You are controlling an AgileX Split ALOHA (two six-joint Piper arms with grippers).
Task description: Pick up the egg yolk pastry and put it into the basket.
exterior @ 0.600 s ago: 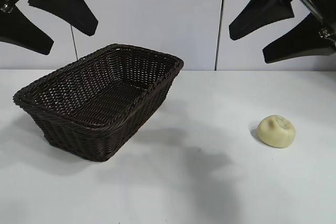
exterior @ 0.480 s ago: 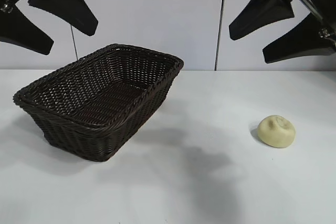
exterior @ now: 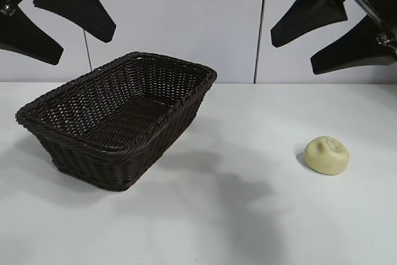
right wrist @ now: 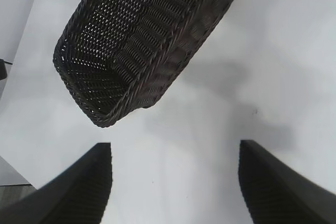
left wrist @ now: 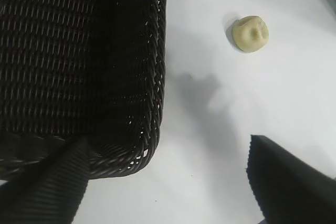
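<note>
The egg yolk pastry [exterior: 327, 154], a pale cream bun with a brownish mark on top, lies on the white table at the right; it also shows in the left wrist view [left wrist: 251, 33]. The dark brown wicker basket [exterior: 93, 144] stands at the left and is empty; it shows in the left wrist view [left wrist: 149, 103] and the right wrist view [right wrist: 173, 51] too. My left gripper [exterior: 87, 44] hangs open high above the basket's left end. My right gripper [exterior: 291, 54] hangs open high above the pastry. Both hold nothing.
The white table [exterior: 217, 215] carries only the basket and the pastry. A pale wall with a dark vertical seam [exterior: 260, 23] stands behind it.
</note>
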